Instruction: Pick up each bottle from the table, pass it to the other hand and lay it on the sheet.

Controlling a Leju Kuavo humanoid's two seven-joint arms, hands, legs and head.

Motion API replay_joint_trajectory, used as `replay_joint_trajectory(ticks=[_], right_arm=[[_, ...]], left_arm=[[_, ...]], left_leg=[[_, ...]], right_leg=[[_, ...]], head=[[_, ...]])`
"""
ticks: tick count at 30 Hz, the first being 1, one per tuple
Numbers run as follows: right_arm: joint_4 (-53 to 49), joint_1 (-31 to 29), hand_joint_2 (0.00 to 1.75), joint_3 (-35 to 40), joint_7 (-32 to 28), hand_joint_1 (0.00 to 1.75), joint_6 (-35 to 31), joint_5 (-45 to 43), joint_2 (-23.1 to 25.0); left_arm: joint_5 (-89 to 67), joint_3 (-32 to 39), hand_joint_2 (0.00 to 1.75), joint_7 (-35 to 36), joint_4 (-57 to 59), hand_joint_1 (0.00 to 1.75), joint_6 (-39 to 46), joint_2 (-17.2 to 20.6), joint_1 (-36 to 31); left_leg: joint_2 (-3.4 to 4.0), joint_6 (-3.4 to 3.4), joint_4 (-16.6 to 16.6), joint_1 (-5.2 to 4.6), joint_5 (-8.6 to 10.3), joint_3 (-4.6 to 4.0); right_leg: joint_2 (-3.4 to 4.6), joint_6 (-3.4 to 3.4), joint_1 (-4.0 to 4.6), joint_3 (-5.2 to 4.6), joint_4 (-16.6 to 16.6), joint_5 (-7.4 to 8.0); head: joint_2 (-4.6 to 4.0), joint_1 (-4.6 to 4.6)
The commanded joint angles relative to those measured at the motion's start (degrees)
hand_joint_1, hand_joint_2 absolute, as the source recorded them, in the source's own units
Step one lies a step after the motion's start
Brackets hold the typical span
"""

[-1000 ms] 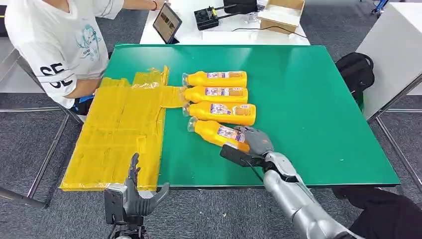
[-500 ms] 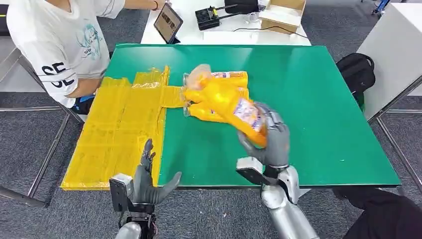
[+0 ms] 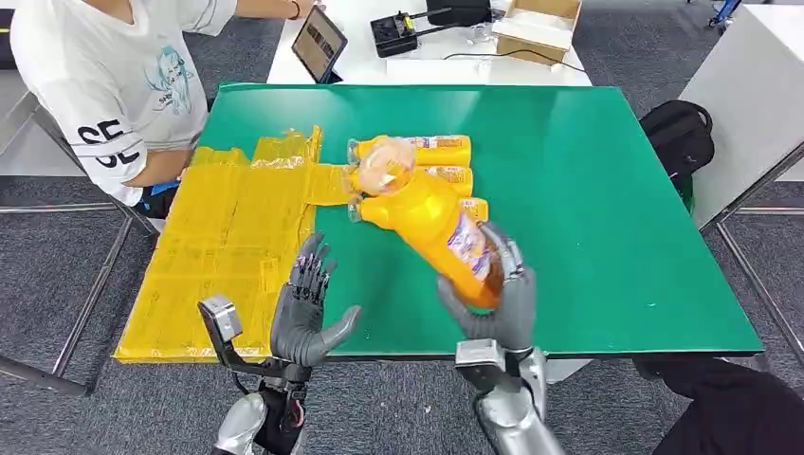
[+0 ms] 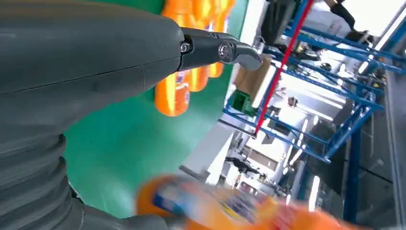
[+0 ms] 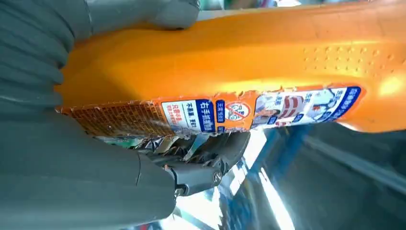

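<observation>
Orange bottle [image 3: 438, 227] lifted, handover not yet made, nothing on the sheet so far.

Gripped low on its body by the right hand [image 3: 501, 294], fingers wrapped round it, the bottle tilts up over the green worktop [image 3: 607, 199] with its cap end toward the far side; the left hand [image 3: 305, 313] is raised near the worktop's front edge, fingers spread and holding nothing, apart from the bottle. Three more bottles [image 3: 446, 150] lie side by side on the worktop behind it, just beside the yellow sheet [image 3: 228, 246], which carries no bottle. By my judgement this is the first of four transfers, all still to finish. Bottles are capped; how full they are cannot be told.
</observation>
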Motion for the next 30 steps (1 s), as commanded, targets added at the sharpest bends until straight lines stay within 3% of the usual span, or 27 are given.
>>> replay_joint_trajectory(ticks=[1,11,25,27,30], right_arm=[[10.5,0.4,1.75,4.7,-2.0,1.75,1.1,-0.9,2.3],[22.4,-1.1,1.75,11.6,-1.6,1.75,3.6,1.4,4.3],[23.0,-1.6,1.75,12.9,-1.0,1.75,1.9,2.5,4.7],[22.9,-1.6,1.75,13.0,-0.9,1.75,1.9,2.4,4.8],[22.9,-1.7,1.75,13.1,-0.8,1.75,1.9,2.4,4.9]], left_arm=[[0.2,-2.0,1.75,0.1,0.1,0.00,-0.1,3.1,-2.5],[-1.0,-2.8,1.75,-0.3,0.8,0.00,0.0,2.3,-2.1],[-2.6,-5.5,1.75,1.8,3.9,0.00,-2.2,3.0,-3.6],[-2.7,-5.7,1.75,1.9,4.0,1.75,-2.4,3.0,-3.7],[-2.8,-5.8,1.75,1.8,3.9,1.75,-2.8,3.1,-3.5]], left_leg=[[0.06,0.04,-0.1,0.01,-0.07,0.26],[0.13,0.05,-0.1,0.02,-0.10,0.39],[0.07,0.06,-0.1,0.00,-0.08,0.38],[0.01,0.03,-0.1,0.00,-0.03,0.16],[0.07,0.06,-0.1,0.01,-0.09,0.34]], right_leg=[[0.02,-0.16,0.04,0.24,-0.1,-0.05],[0.07,-0.22,0.06,0.36,-0.1,-0.07],[0.00,-0.22,0.04,0.35,-0.1,-0.08],[-0.01,-0.12,0.02,0.15,-0.1,-0.03],[0.01,-0.20,0.05,0.31,-0.1,-0.08]], head=[[0.00,0.02],[0.00,0.00],[0.00,0.00],[0.00,0.00],[0.00,0.00]])
